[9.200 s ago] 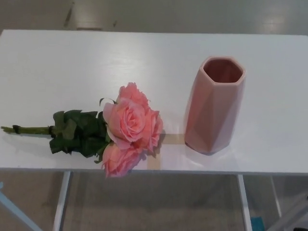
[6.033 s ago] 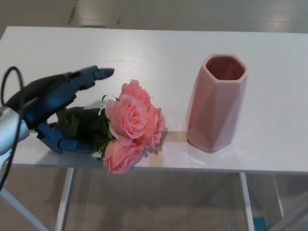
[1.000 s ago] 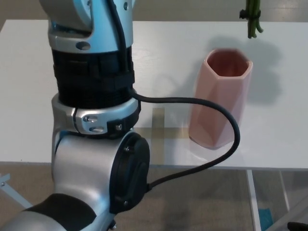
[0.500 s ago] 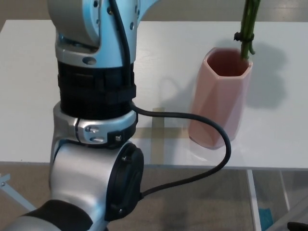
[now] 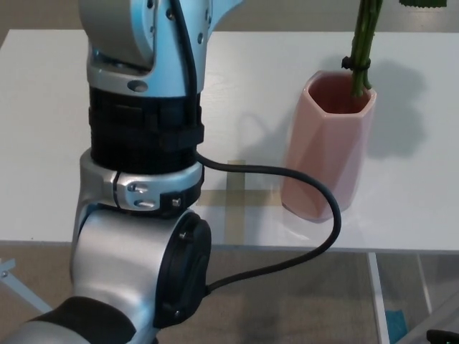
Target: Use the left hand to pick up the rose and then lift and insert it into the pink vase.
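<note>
Head view is showing the left arm [image 5: 143, 165] filling the near left of the picture, raised so high that its hand is passing out of the top edge; the hand itself is not showing, so whether its fingers are gripping, closed or apart cannot be told. The right hand is not appearing anywhere. The rose [image 5: 362, 43] is appearing only as a green stem coming down from the top edge at the right, a few leaves showing at the corner and the blooms out of sight above. The stem is hanging nearly upright, leaning slightly, and its lower end is reaching inside the mouth of the pink vase [image 5: 326, 143], toward the far right side of the opening. That vertical hang is probably what lets the stem slide in without catching the rim. The vase is standing upright on the white table [image 5: 57, 107], near its front edge. A black cable [image 5: 287, 215] is looping from the arm in front of the vase. The insertion looks to be under way, not finished.
</note>
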